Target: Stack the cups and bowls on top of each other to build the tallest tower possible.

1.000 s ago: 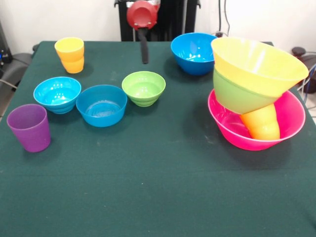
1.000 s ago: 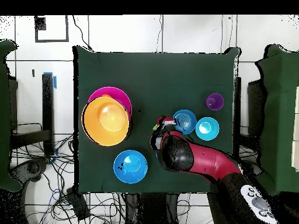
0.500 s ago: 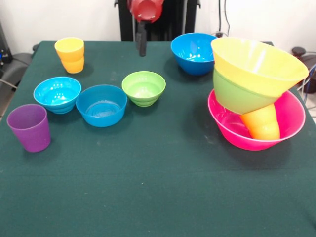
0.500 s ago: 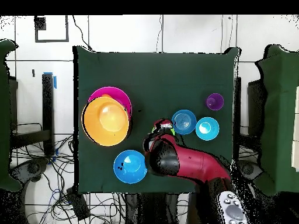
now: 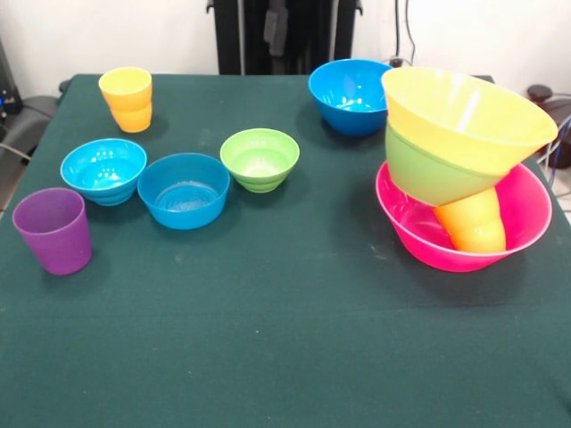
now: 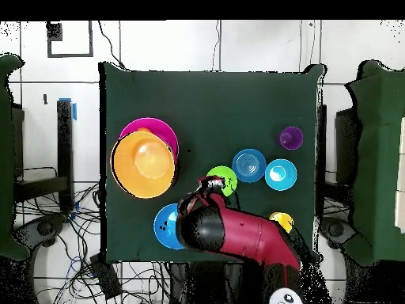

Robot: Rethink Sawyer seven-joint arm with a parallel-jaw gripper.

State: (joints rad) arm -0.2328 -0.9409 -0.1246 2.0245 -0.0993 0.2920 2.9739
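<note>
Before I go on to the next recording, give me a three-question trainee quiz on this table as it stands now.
1. True or false: the purple cup stands inside a bowl.
2. Which bowl is the base of the tower? A pink, B blue, C cyan.
3. Fill in: the top bowl of the tower sits ____ rather than level.

Key: 1 false; it stands alone on the table. 2 A, the pink bowl. 3 tilted.
</note>
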